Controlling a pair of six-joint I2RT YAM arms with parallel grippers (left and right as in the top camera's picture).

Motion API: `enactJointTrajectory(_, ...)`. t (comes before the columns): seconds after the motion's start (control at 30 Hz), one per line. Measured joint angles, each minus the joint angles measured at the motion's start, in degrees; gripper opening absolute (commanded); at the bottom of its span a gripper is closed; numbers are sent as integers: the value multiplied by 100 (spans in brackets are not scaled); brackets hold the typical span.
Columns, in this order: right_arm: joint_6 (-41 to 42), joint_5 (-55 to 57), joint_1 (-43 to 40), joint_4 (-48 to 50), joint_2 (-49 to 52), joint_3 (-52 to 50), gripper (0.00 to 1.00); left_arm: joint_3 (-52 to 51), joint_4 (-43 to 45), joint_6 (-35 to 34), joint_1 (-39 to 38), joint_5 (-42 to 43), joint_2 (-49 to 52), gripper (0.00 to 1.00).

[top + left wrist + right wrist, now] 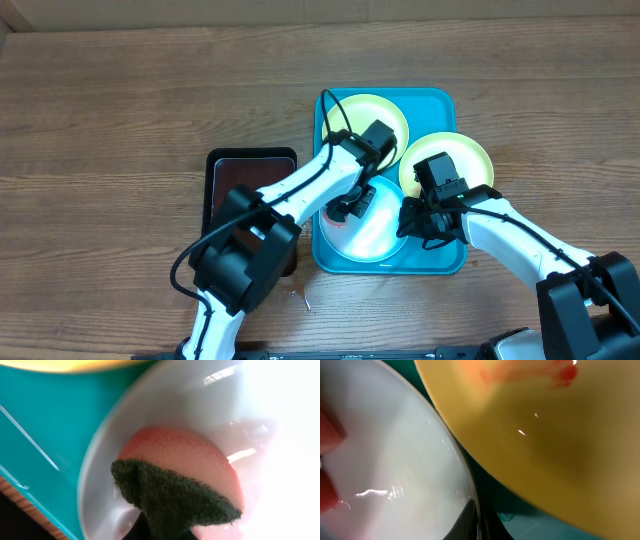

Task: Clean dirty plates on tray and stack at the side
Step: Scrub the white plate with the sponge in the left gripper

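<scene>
left hand (350, 207) grips sponge (180, 485) | right hand (412, 222) pinches plate (375, 238) rim, tray (432, 108) front | likely light, stiff, slick: hold rim

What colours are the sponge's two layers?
Salmon pink and dark green sponge; clearest in left wrist view.

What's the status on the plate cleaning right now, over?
Left gripper shut on sponge, pressed into front plate. Right gripper pinching that plate's rim. Sauce-smeared yellow plate alongside, nothing blocking.
</scene>
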Motion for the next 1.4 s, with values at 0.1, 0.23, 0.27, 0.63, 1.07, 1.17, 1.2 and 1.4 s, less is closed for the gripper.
enactJointTrajectory(0.1, -4, 4, -9, -4, 0, 0, 4, 11, -166, 28, -52, 85, 7, 4)
enactJointTrajectory(0.23, -4, 11, -9, -9, 0, 0, 4, 11, -382, 138, -63, 382, 13, 4)
enactJointTrajectory(0.27, -2, 13, -9, -9, 0, 0, 4, 11, -409, 157, -63, 439, 17, 4)
enactJointTrajectory(0.63, -7, 33, -13, -22, 0, 0, 4, 9, -409, 251, -31, 577, 28, 4)
enactJointTrajectory(1.07, 17, 31, -17, 13, 0, 0, 4, 28, 459, -442, 667, 577, 26, 4)
enactJointTrajectory(1.17, 20, 22, -20, 22, 0, 0, 4, 28, 466, -356, 765, 898, 26, 4)
enactJointTrajectory(1.2, 20, 20, -17, 26, 0, 0, 4, 28, 466, -280, 831, 1067, 31, 4)
enactJointTrajectory(1.4, 166, 17, -17, 37, 0, 0, 4, 28, 398, 195, 872, 1862, 76, 4)
